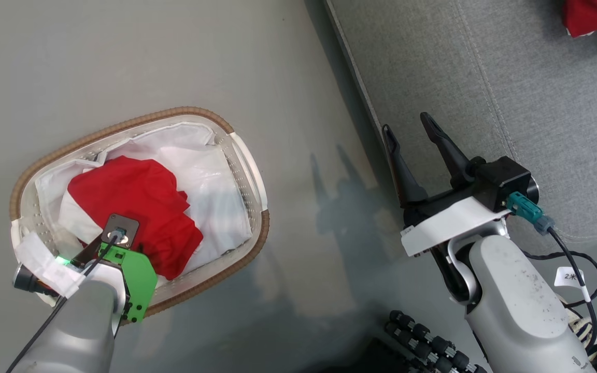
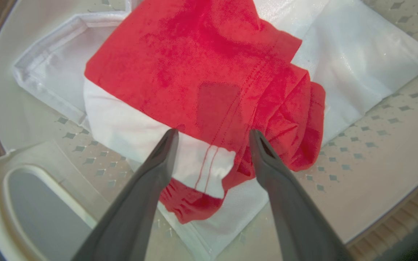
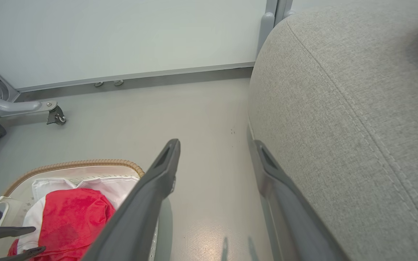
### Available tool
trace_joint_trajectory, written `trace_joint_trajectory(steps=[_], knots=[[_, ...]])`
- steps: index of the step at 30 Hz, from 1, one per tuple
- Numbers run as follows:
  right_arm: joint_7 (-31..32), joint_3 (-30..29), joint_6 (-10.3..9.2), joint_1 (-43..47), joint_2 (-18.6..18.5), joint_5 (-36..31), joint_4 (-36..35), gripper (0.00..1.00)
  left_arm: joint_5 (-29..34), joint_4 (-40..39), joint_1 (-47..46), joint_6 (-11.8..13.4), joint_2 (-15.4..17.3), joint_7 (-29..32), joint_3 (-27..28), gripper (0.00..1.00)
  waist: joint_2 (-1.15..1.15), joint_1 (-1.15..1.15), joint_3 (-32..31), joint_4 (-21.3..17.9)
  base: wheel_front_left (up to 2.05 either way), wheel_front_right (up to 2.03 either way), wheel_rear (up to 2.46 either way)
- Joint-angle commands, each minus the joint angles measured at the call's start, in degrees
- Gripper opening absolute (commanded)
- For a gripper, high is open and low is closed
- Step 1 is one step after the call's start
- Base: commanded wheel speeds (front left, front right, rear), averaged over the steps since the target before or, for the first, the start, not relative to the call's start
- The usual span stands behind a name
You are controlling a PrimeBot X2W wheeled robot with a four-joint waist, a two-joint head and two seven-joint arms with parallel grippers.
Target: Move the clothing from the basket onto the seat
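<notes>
1. Our left gripper (image 2: 212, 136) hangs spread inside the basket (image 1: 138, 122), its fingertips straddling the red clothing (image 2: 194, 65).
2. Our right gripper (image 1: 406, 123), also spread, hovers over the floor (image 1: 303, 233) between basket and seat (image 1: 537, 93) edge.

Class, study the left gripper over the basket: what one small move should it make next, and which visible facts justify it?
Probably lower the left gripper slightly and close on the clothing. Its fingers stand open, straddling the red-and-white fold in the basket, gripping nothing yet; the seat lies to the robot's right.
</notes>
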Motion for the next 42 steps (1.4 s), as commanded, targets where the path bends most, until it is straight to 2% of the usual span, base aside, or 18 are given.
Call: trace_joint_trajectory(steps=[1, 13, 26, 27, 28, 29, 30, 31, 35, 42], knots=[[-0.1, 0.2, -0.08, -0.8, -0.2, 0.4, -0.2, 1.0, 0.9, 0.3, -1.0, -0.2, 0.7, 0.6, -1.0, 1.0, 0.0, -0.01, 0.5, 0.1, 0.0, 0.0, 0.0], [-0.1, 1.3, -0.08, -2.6, -0.2, 0.7, -1.2, 1.0, 10.2, 0.5, -5.3, -0.4, 3.8, 1.7, -11.3, 1.0, 0.0, -0.01, 4.6, -0.1, 0.0, 0.0, 0.0], [-0.1, 1.8, -0.08, -4.2, -0.2, 1.6, -1.8, 1.0, 9.8, 0.8, -7.7, -1.6, 4.4, 7.1, -13.6, 1.0, 0.0, -0.01, 8.8, 0.1, 0.0, 0.0, 0.0], [-0.1, 1.8, -0.08, -4.4, -0.2, 1.7, -1.8, 1.0, 9.5, 0.8, -7.8, -1.9, 4.3, 7.7, -13.5, 0.92, 0.0, -0.01, 9.0, 0.2, 0.0, 0.0, 0.0], [-0.1, 1.8, -0.08, -4.3, -0.2, 1.8, -1.8, 1.0, 9.1, 0.8, -7.9, -2.0, 4.1, 8.1, -13.3, 0.78, 0.0, -0.01, 9.2, 0.2, 0.0, 0.0, 0.0], [-0.1, 1.9, -0.08, -4.2, -0.2, 1.8, -1.8, 1.0, 9.1, 0.9, -8.1, -2.0, 4.0, 8.6, -13.3, 0.37, 0.0, -0.01, 9.3, 0.3, 0.0, 0.0, 0.0], [-0.1, 2.0, -0.08, -4.3, -0.2, 2.1, -1.7, 1.0, 9.2, 0.8, -8.3, -2.0, 3.9, 8.9, -13.4, 0.14, 0.0, -0.01, 9.5, 0.4, 0.0, 0.0, 0.0], [-0.1, 2.1, -0.08, -4.5, -0.2, 2.1, -1.6, 1.0, 9.0, 0.9, -8.4, -2.0, 3.9, 9.1, -13.4, 0.0, 0.0, -0.01, 9.5, 0.4, 0.0, 0.0, 0.0], [-0.1, 2.7, -0.08, -4.8, -0.2, 2.5, -0.9, 1.0, 7.9, 0.9, -7.9, -2.5, 4.1, 9.8, -13.4, 0.0, 0.0, -0.01, 8.7, 0.4, 0.0, 0.0, 0.0], [-0.1, 1.9, -0.08, -3.9, -0.2, 2.1, 0.3, 1.0, 4.8, 0.8, -5.9, -3.6, 3.2, 4.4, -12.6, 0.0, 0.0, -0.01, 4.2, 1.0, 0.0, 0.0, 0.0]])
